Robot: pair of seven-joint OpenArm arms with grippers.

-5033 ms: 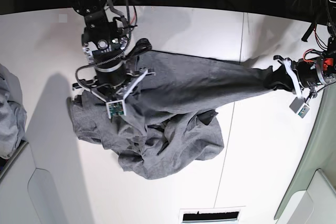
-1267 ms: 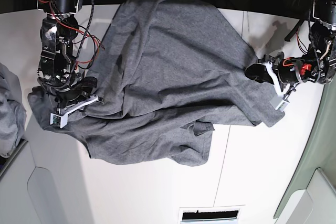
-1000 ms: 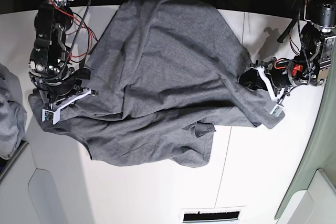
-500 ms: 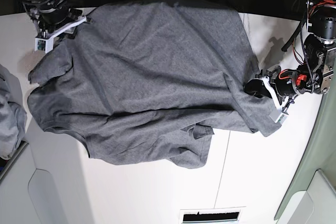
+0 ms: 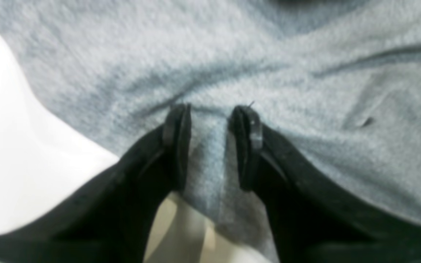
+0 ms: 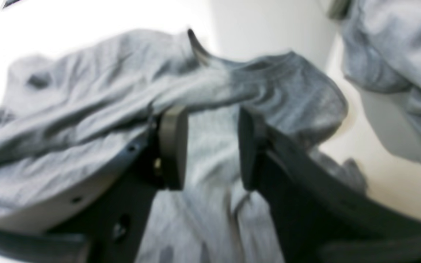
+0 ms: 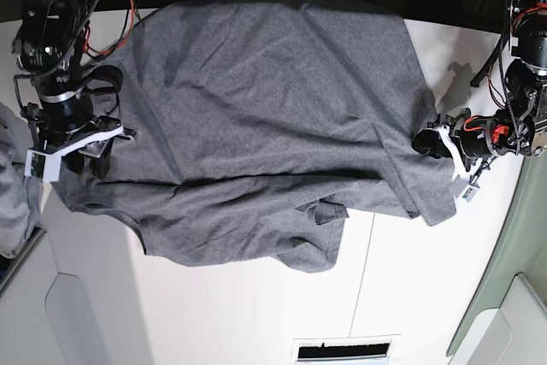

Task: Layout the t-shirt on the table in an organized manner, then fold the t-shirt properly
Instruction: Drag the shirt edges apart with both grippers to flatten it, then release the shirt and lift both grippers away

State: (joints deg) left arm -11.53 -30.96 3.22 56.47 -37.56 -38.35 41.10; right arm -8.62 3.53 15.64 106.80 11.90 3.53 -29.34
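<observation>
Your t-shirt (image 7: 256, 117) lay spread wide across the white desk (image 7: 427, 279), its far edge reaching the desk's dark back edge. The upper part looked fairly flat. The near part was still rumpled, with a folded-over flap and bunched wrinkles near the thin dark seam line (image 7: 366, 262) in the desktop.

Your left gripper (image 7: 444, 144) sat at the shirt's edge on the base view's right. In the left wrist view its jaws stood partly open with a strip of grey fabric running between the 2 pads (image 5: 175, 146). You could not tell from that view whether the pads pinched the cloth or merely straddled it.

Your right gripper (image 7: 73, 138) was at the shirt's opposite edge, on the base view's left. The right wrist view was blurred, but it showed the jaws apart with a clear gap, the wrinkled shirt lying beyond and below them, nothing clamped.

A paler bluish-grey cloth bundle (image 7: 13, 185) rested at the desk's left margin, close beside the right gripper and apart from the shirt.
</observation>
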